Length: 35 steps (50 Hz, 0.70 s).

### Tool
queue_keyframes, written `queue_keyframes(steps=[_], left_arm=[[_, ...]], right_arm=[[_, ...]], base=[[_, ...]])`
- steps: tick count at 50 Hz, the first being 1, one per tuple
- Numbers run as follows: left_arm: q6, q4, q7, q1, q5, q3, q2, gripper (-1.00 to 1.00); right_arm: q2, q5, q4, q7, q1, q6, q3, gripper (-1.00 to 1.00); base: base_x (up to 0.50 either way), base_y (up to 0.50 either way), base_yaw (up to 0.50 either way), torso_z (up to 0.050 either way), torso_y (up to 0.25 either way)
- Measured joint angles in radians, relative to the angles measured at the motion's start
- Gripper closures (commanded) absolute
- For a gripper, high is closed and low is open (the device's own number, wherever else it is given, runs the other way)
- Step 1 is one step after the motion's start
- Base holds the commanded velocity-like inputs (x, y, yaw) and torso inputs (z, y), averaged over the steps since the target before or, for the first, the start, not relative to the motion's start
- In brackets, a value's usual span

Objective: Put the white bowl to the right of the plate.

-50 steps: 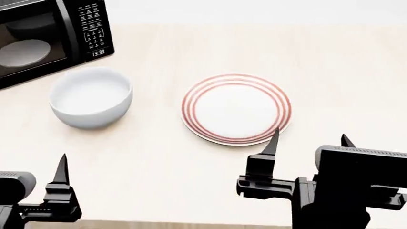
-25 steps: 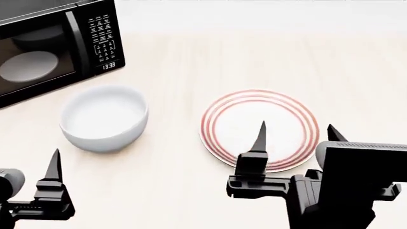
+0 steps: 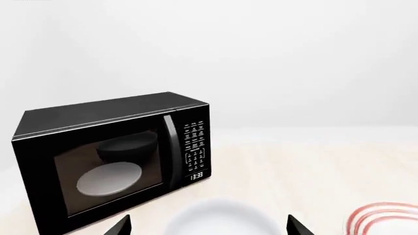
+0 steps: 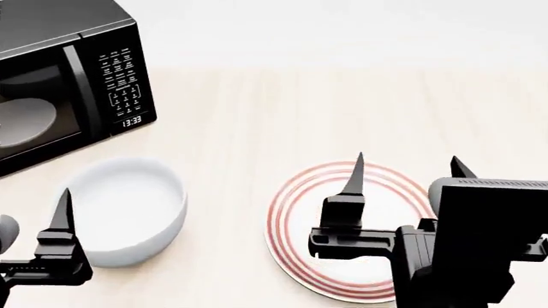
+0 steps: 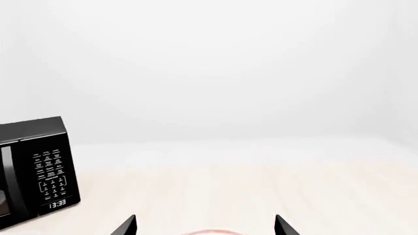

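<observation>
From the left wrist view, the glossy, deep, round white bowl [image 3: 219,219] sits in front of the boxy black microwave oven [image 3: 111,155], toward its keypad end, and the left hand [image 3: 207,226] shows only two black fingertips spread wide either side of the bowl, gripping nothing; an edge of the shallow white plate with thin red-orange rings [image 3: 384,220] peeks in beyond the bowl from the microwave. From the head view, the bowl [image 4: 128,210] rests on the pale wooden surface [image 4: 342,109] just in front of the microwave [image 4: 60,80], with the plate [image 4: 296,224] on the far side of it from the microwave and apart from it; the ground beyond the plate, away from the microwave, is bare, so the bowl is not yet placed. The left hand [image 4: 34,253] shows one finger over the bowl's near rim, and the right hand [image 4: 402,173] hangs spread and empty above the plate. From the right wrist view, only the right hand's [image 5: 205,225] two parted tips, a sliver of plate rim [image 5: 209,232] and the microwave's keypad end [image 5: 39,171] appear. The likely risks: a pinch on the slick, curved bowl wall could slip; carrying the bowl across could clip the plate or the right hand hovering over it; a reach from the left may fall short and set the bowl on the plate.
</observation>
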Motion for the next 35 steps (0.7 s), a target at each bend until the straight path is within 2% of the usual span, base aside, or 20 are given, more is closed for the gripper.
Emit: queue_keyframes(steps=[5,10,21,29,35], left_arm=[[-0.012,0.003,-0.007,-0.012,-0.006,-0.003,0.000,-1.00],[-0.022,0.008,-0.012,-0.021,-0.007,-0.008,-0.003,-1.00],[-0.034,0.018,-0.021,-0.029,-0.017,-0.008,-0.006,-1.00],[-0.051,0.029,-0.027,-0.042,-0.028,-0.011,-0.007,-1.00],[-0.060,0.035,-0.031,-0.047,-0.033,-0.013,-0.010,-1.00]], right_arm=[[0.007,0.010,-0.019,-0.002,0.005,0.009,-0.002,-1.00],[0.014,-0.003,-0.007,0.023,0.011,0.008,-0.031,-1.00],[-0.003,0.073,-0.005,-0.014,0.044,0.053,0.028,-1.00],[-0.014,0.097,-0.004,0.001,0.092,0.111,0.055,-1.00],[-0.018,0.106,-0.004,0.019,0.115,0.135,0.052,-1.00]], base=[[0.30,0.47,0.00,0.000,0.000],[0.04,0.00,0.00,0.000,0.000],[0.50,0.00,0.00,0.000,0.000],[0.44,-0.34,0.00,0.000,0.001],[0.19,-0.49,0.00,0.000,0.000]])
